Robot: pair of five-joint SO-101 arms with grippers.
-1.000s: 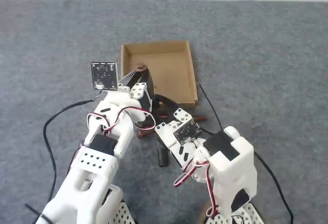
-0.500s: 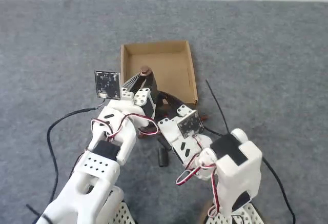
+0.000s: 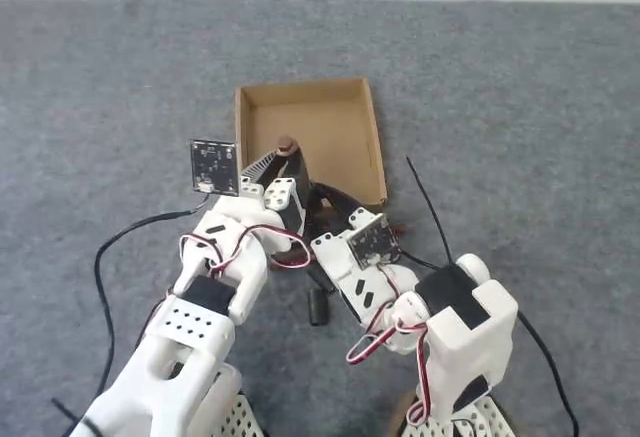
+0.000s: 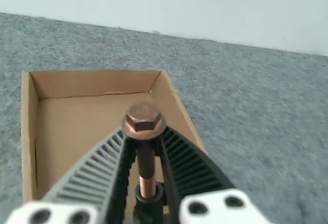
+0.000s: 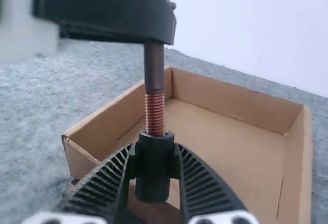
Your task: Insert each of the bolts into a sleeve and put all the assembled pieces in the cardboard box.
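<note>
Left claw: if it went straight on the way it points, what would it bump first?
Probably the open brown cardboard box: the left claw, shut on the copper hex-head bolt, points over the box floor toward its far wall. Depth is unclear.

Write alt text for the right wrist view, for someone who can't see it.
The right gripper holds a black sleeve upright, and the left gripper above it holds a bolt vertically with its coppery threaded end at the sleeve's opening. An open cardboard box sits beyond them on grey carpet.
</note>
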